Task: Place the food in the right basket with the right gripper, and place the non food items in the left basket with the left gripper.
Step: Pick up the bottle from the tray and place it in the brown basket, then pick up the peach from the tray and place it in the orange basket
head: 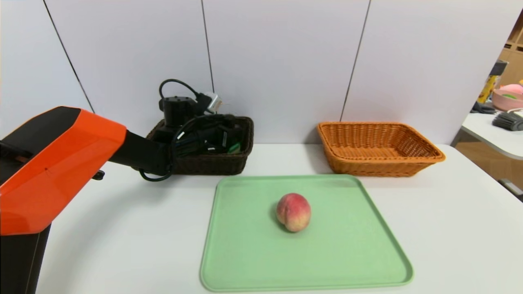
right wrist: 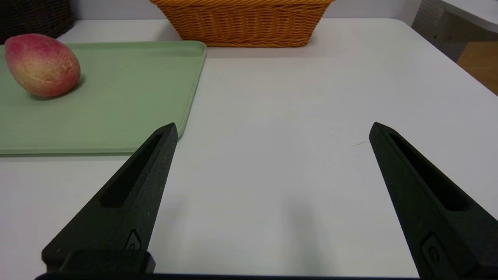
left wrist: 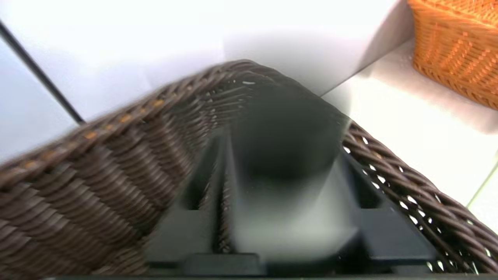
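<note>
Our left claw (head: 222, 136) sits inside the left basket (head: 241, 157), its fingers flanking a blurred grey cup (left wrist: 288, 186); we cannot tell whether it is released. We should open fully, then lift straight out. The peach (head: 293, 212) waits on the green tray (head: 245, 261); our right claw (right wrist: 272, 132) is parked, spread wide.

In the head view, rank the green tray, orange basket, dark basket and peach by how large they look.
1. Green tray
2. Orange basket
3. Dark basket, partly hidden by the left gripper, so unsure against the orange one
4. Peach
</note>
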Tool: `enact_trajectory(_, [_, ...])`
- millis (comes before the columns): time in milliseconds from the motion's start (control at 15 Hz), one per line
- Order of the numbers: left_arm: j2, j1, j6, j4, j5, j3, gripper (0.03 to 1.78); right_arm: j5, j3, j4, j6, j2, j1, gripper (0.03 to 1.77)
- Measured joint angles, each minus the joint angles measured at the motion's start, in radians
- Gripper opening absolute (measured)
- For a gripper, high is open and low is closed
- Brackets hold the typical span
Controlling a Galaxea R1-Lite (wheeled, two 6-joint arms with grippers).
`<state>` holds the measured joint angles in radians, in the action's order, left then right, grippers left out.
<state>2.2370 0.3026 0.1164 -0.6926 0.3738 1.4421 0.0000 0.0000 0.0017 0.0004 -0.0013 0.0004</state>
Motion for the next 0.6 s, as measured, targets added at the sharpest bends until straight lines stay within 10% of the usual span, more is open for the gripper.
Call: enact_trajectory(600, [-0.039, 0.001, 0.005, 0.005, 0.0, -0.012, 1.45, 0.0, 0.0, 0.0, 0.0, 0.0, 0.0, 1.7])
